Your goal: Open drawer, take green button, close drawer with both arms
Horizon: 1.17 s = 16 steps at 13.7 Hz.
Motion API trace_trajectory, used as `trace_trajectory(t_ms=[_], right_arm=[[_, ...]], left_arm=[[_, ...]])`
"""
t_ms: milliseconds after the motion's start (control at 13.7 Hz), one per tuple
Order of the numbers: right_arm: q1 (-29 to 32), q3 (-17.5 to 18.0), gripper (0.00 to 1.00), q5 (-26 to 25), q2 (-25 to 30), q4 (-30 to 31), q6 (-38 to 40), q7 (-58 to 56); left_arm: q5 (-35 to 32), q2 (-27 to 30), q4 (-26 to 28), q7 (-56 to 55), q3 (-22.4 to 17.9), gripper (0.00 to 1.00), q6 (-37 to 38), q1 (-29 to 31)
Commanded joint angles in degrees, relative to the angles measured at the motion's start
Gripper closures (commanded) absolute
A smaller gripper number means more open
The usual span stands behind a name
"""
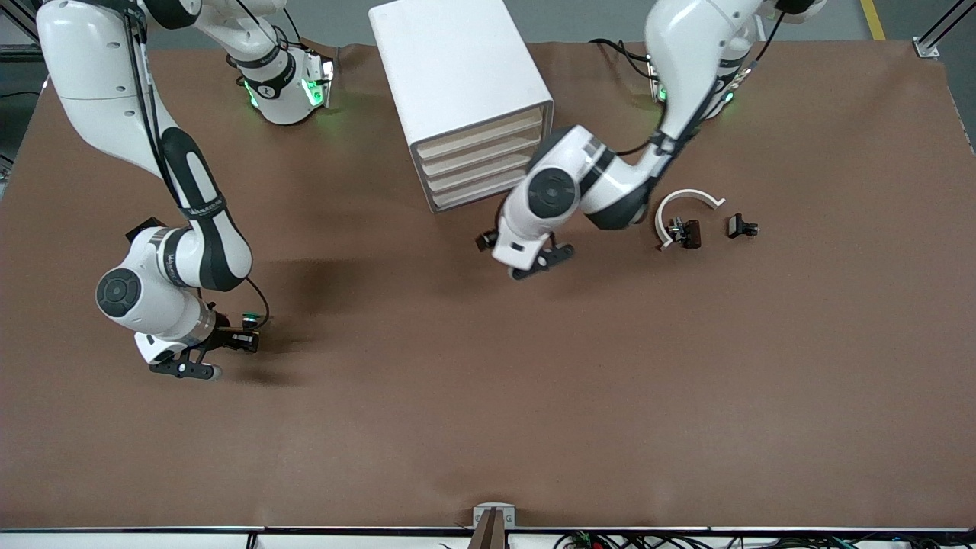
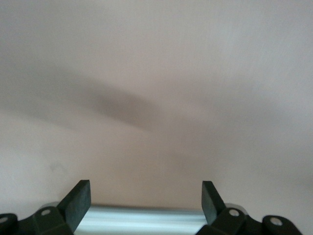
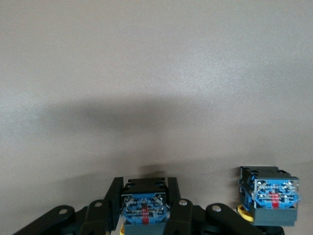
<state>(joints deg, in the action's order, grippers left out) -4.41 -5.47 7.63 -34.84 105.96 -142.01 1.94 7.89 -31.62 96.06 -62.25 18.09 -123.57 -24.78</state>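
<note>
The white cabinet [image 1: 457, 84] stands at the back middle with its four cream drawer fronts [image 1: 480, 164] all flush. My left gripper [image 1: 534, 265] hangs open and empty over bare table just in front of them; its wrist view shows spread fingers [image 2: 78, 200] over bare table. My right gripper [image 1: 232, 343] is low at the right arm's end of the table, shut on a black-and-blue button body [image 3: 145, 203]. A second button body [image 3: 269, 200] stands beside it. A green cap [image 1: 248, 316] shows by the fingertips; I cannot tell which body it belongs to.
A white curved piece [image 1: 686, 202] lies toward the left arm's end of the table, with a small black part [image 1: 684, 232] at its mouth and another [image 1: 741, 226] beside it. A metal bracket [image 1: 494, 517] sits at the table's front edge.
</note>
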Motion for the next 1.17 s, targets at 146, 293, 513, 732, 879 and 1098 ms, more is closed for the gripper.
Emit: trace_trajectory(t_ms=[146, 293, 513, 732, 879, 1098], right_arm=[[0.3, -1.1, 1.00, -0.1, 1.5, 1.7, 0.1, -0.2], [0.4, -1.1, 1.00, -0.1, 1.4, 1.7, -0.2, -0.2], [0.9, -1.1, 1.00, -0.1, 1.1, 1.6, -0.4, -0.1], [0.9, -1.1, 0.69, 0.0, 1.0, 1.4, -0.3, 0.4], [0.9, -1.0, 0.69, 0.3, 1.0, 1.4, -0.5, 0.6], [0.4, -1.0, 0.77, 0.3, 0.7, 1.4, -1.1, 0.5]], left_arm=[[-6.3, 7.8, 0.6, 2.8, 0.5, 0.00, 0.8, 9.4], [-10.0, 9.6, -0.4, 5.1, 0.5, 0.00, 3.9, 13.0], [-13.2, 10.4, -8.4, 10.6, 0.5, 0.00, 14.8, 17.5], [-13.2, 11.8, -11.7, 16.0, 0.6, 0.00, 20.0, 21.7], [-13.2, 14.4, -11.7, 18.4, 0.5, 0.00, 21.4, 23.3], [-13.2, 18.1, -11.7, 24.7, 0.5, 0.00, 24.9, 26.2]])
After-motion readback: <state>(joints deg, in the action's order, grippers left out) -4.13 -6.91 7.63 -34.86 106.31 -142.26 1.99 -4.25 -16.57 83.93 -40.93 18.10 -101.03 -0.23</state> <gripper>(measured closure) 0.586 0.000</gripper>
